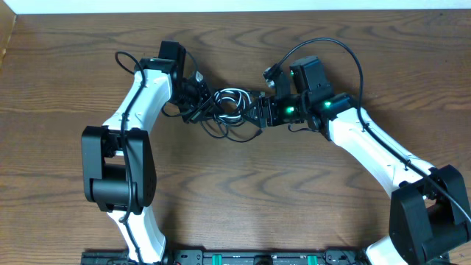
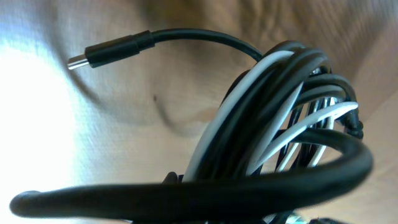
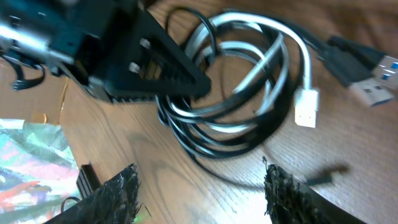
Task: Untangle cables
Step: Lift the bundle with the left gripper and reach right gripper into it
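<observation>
My left gripper (image 1: pixel 193 99) was clamped shut on the cables (image 2: pixel 261 118), evidently holding them above the surface (image 1: pixel 73 59). My right gripper (image 3: pixel 200 177) stood wide and empty, the cables lying just ahead of it, apparently placed to take over the coil.

The coil of cables (image 1: pixel 227 105) is boxed in on two sides: the left gripper (image 1: pixel 200 103) is clamped on its left edge, and the right gripper (image 1: pixel 254 112) sits just beside its right edge, fingers spread over bare bench (image 1: pixel 243 191). The left arm (image 1: pixel 140 103) and right arm (image 1: pixel 372 147) slant in from either side. Wide bare bench lies between them toward the bases, and a narrower strip beyond the coil.
</observation>
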